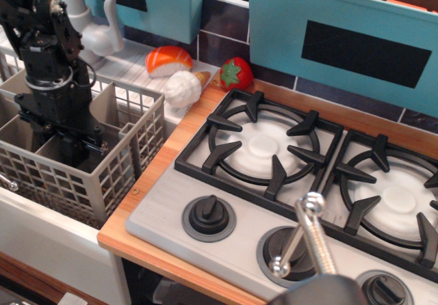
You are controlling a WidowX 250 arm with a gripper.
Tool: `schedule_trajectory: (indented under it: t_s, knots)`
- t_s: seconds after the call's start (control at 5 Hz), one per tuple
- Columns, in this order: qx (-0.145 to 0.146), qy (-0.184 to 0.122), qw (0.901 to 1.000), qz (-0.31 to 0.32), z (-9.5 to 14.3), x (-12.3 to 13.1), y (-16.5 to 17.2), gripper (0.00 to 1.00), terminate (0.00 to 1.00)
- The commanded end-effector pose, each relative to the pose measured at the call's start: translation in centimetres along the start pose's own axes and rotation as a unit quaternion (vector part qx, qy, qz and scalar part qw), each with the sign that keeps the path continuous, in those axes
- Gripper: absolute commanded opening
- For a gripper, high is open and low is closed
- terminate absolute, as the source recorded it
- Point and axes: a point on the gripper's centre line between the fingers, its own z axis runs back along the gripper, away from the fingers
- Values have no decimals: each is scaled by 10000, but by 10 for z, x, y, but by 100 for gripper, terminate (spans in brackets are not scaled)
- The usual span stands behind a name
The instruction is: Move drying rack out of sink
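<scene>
Teal cabinet fronts (342, 38) with black rectangular panels run along the far wall above a dark tiled backsplash, and a wooden counter (147, 247) spans the scene beneath them. On the right, taking up most of the counter, sits a silver stove (226, 240) with two black grates over white burners and a row of dark knobs along its near edge. At the left lies the sink (41, 240), a white basin whose near wall shows below the basket, with a white curved faucet (89, 28) standing at its far side.

Inside the sink sits the drying rack (102, 175), a light-grey lattice basket with inner dividers, its right wall close against the counter edge. A black robot arm comes down from the upper left, and its gripper (72, 148) is sunk into one of the rack's compartments beside a divider. The fingertips are hidden behind the lattice wall and the arm's own body, so I cannot tell whether the fingers are parted or pressed on anything.

On the ribbed white ledge behind the rack lie an orange-and-white toy sushi piece (168, 59) and, just nearer and to its right, a white knobbly toy (183, 87). A red toy strawberry (235, 73) rests at the far corner of the counter, just beside the stove's left grate. In the near foreground a shiny metal spring-like rod (311, 233) rises from a dark blurred object at the bottom edge.
</scene>
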Motion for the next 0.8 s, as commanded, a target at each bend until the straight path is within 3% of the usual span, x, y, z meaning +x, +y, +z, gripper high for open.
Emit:
schedule_trajectory:
  t_s: [0.0,0.2,0.4,0.6]
  knots:
    - [77,-323,9993,160,39,6,14,0,0]
    - [-58,-363,9992,128,69,4,12,0,0]
    - [-260,-589,9976,242,105,5,2,0,0]
    - [-566,-602,9961,324,141,8,-20,0,0]
